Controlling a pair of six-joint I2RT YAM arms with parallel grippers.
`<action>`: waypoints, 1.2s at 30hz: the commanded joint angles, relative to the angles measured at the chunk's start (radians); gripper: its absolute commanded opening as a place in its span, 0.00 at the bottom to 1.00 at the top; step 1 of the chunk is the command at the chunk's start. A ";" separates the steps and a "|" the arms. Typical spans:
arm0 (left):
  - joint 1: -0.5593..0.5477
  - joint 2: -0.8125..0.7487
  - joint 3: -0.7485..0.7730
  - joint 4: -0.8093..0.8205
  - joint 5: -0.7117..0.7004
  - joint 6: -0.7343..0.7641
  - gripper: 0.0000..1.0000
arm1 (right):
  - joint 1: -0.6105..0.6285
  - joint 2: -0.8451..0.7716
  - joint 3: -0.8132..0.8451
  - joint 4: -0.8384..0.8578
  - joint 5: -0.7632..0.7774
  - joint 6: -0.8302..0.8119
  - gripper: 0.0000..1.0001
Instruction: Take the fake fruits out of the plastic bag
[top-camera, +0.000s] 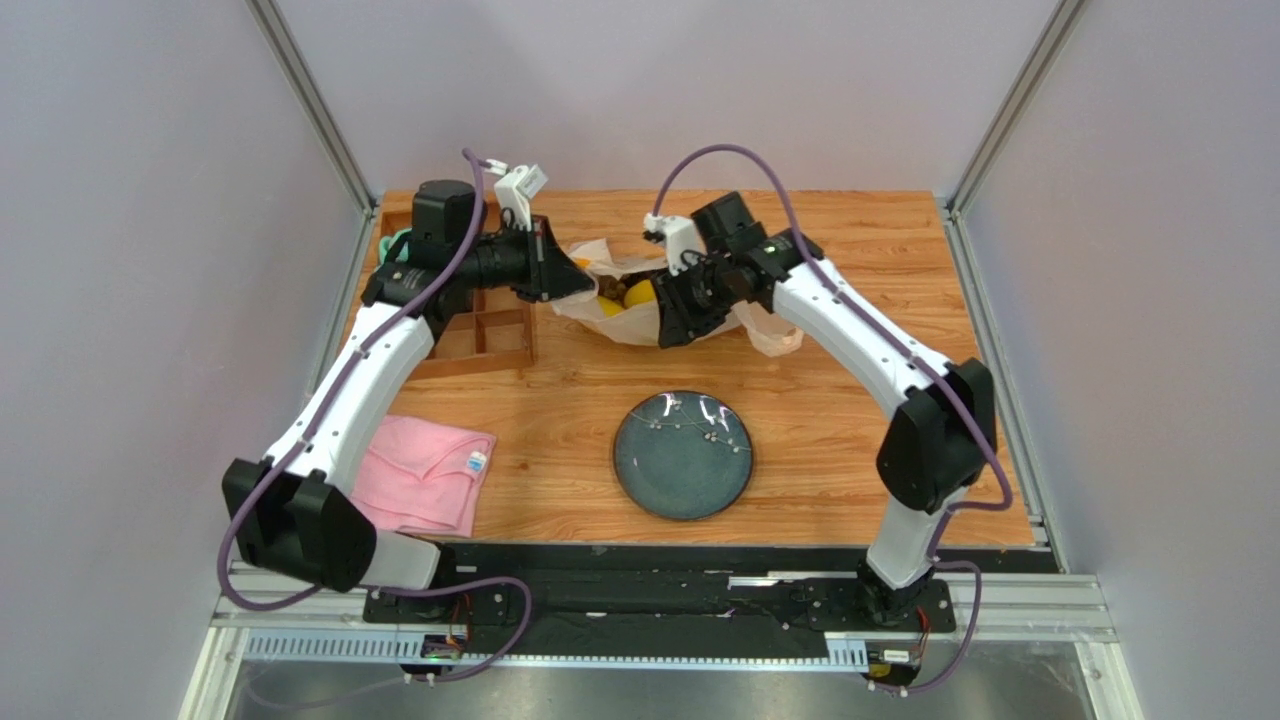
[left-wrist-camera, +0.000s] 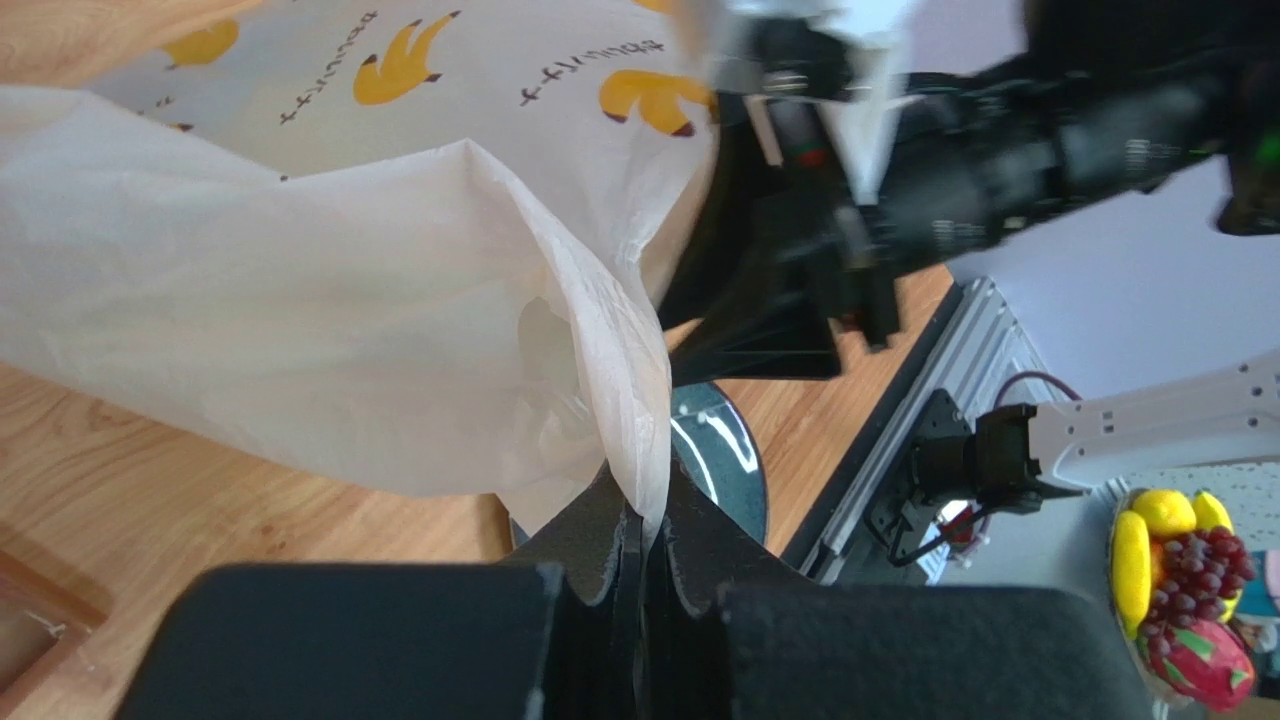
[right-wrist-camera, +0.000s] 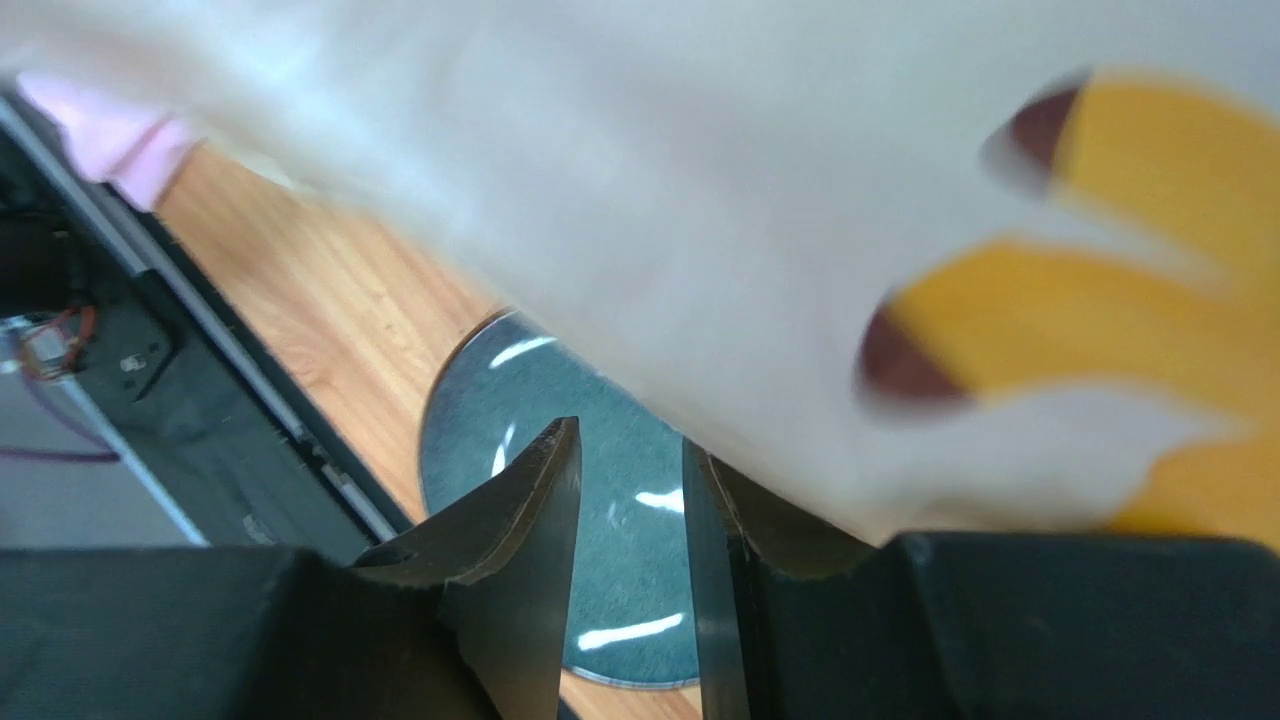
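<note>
At upper centre of the overhead frame, on the table (top-camera: 872, 240): plastic bag (top-camera: 594, 311), a thin, crinkly, soft film, likely light and prone to slipping or tearing; best taken at the rim of its mouth. Fake fruits (top-camera: 637, 294): yellow ones show in the mouth, probably hard, glossy and apt to roll. Left tool (left-wrist-camera: 643, 518): clamped on a fold of the bag's edge. Right tool (right-wrist-camera: 631, 450): partly open, nothing between its fingers, bag film lying against the finger at frame right.
</note>
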 joint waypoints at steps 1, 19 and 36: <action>0.000 -0.134 -0.079 -0.086 0.020 0.078 0.03 | 0.035 0.085 0.097 0.093 0.156 0.012 0.34; 0.083 -0.250 -0.308 -0.024 0.039 -0.018 0.02 | 0.161 -0.100 -0.053 0.100 0.012 -0.054 0.30; 0.147 -0.324 -0.380 0.061 -0.003 -0.193 0.02 | 0.374 0.063 -0.202 0.179 0.222 -0.042 0.30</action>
